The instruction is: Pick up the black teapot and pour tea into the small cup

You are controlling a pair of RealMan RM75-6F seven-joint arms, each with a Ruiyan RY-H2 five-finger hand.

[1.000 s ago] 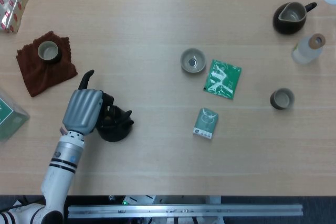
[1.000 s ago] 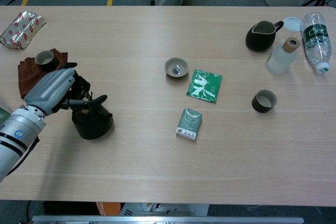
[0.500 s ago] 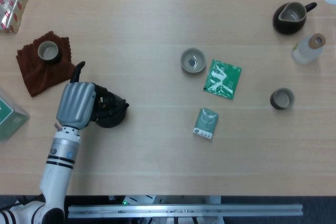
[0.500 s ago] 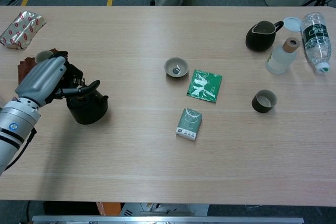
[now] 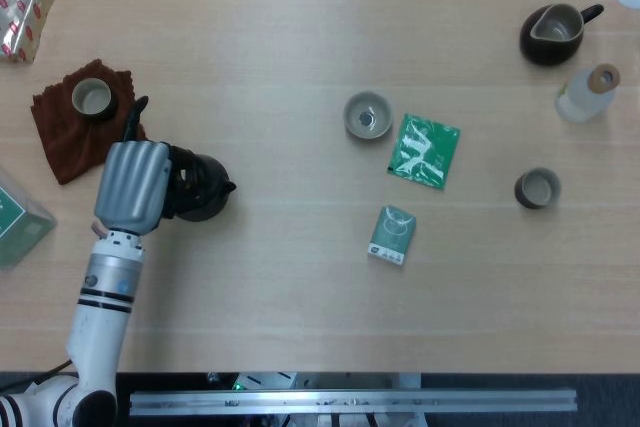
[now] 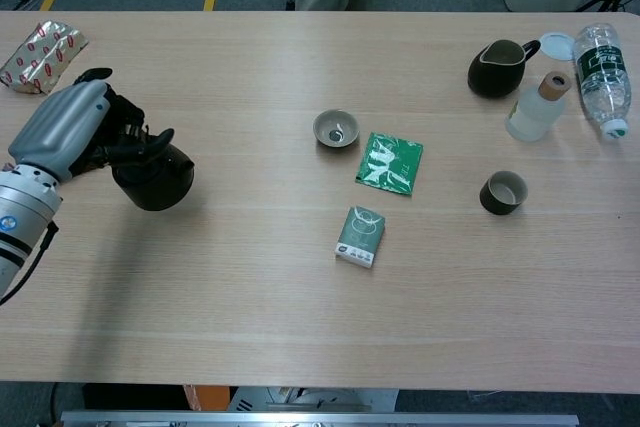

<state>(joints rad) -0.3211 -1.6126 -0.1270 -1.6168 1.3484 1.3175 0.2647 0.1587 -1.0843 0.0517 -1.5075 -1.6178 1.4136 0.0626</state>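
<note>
Chest view, fingers first: had dark fingers [image 6: 140,142] curled shut round the side handle of the teapot [image 6: 155,179], with nothing else in the grasp. Carried the pot hanging below the knuckles at the table's [image 6: 300,307] left side, seemingly just clear of the wood, though hard to confirm. Kept the pot roughly upright, spout [image 5: 228,187] toward the table's middle in the head view. Outward from there: showed the grey back of the left hand [image 6: 65,127] uppermost, thumb up toward the far edge, wrist and white forearm [image 5: 100,297] running back to the near edge. Saw nothing of the right hand in either view. Judged the step as carrying, with the pickup done and the pour not yet begun. Took the target for the cup [image 5: 91,97] on the brown cloth [image 5: 70,137], just beyond the hand; could not rule out the cups at centre [image 5: 367,115] and right [image 5: 537,188], both well apart from the pot. Called next for bringing the spout over that rim, which meant turning the pot round, then tipping slowly from the wrist.
</note>
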